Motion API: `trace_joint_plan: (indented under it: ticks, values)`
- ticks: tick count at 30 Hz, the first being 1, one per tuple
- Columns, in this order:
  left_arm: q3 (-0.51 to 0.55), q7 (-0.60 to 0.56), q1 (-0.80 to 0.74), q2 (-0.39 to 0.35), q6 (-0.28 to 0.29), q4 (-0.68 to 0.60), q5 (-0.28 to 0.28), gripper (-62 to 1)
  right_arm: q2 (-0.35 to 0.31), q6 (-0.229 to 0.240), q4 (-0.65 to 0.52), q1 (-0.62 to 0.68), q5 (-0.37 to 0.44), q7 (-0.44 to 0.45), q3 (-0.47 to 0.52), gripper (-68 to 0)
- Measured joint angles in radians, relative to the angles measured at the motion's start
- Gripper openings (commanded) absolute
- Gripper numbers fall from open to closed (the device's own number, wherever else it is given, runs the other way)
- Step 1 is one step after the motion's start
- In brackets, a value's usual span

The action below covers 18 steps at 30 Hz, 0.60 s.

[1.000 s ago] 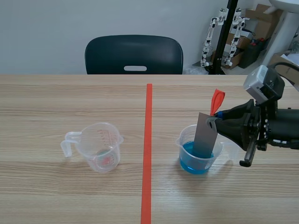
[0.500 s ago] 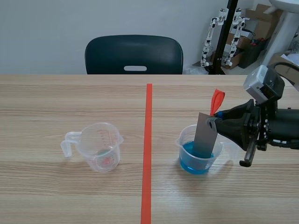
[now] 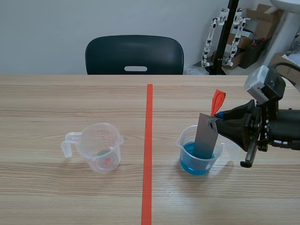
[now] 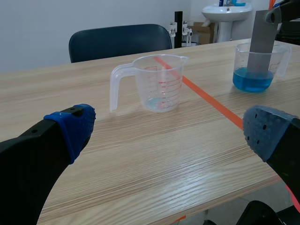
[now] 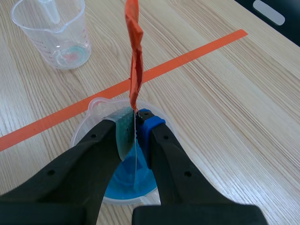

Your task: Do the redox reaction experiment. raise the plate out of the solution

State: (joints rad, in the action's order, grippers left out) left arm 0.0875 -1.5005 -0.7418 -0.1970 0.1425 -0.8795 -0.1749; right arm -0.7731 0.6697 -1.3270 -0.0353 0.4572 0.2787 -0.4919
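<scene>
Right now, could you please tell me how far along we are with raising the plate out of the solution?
Done: the right gripper is shut on the top edge of the grey plate. In hand: the lift, not yet visible; the plate's lower end sits in the blue solution inside the measuring cup. Left: raise the plate clear of the liquid and rim. The left gripper is open, uninvolved.

Bright, even indoor light; only faint soft shadows and a mild sheen on the table [image 3: 70,197].
</scene>
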Motion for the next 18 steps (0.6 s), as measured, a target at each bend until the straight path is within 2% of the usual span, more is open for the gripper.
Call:
trace_joint_plan:
  ticks: [8, 14, 15, 18]
  values:
    - [0.0, 0.0, 0.0, 0.0, 0.0, 0.0, -0.002, 1.4, 0.0, 0.004, -0.002, 0.0, 0.002, 0.004, 0.0, -66.9]
    - [0.0, -0.002, 0.011, 0.0, 0.013, 0.0, -0.093, 1.4, -0.02, 0.011, -0.046, 0.002, -0.005, -0.012, 0.0, -66.9]
    - [0.0, -0.001, 0.02, 0.0, 0.025, 0.0, -0.093, 1.4, -0.031, 0.011, -0.057, 0.003, 0.01, -0.016, 0.0, -66.9]
    - [-0.028, -0.008, 0.057, -0.02, 0.111, -0.001, -0.079, 1.4, -0.064, 0.011, -0.094, 0.002, 0.064, -0.015, 0.0, -66.9]
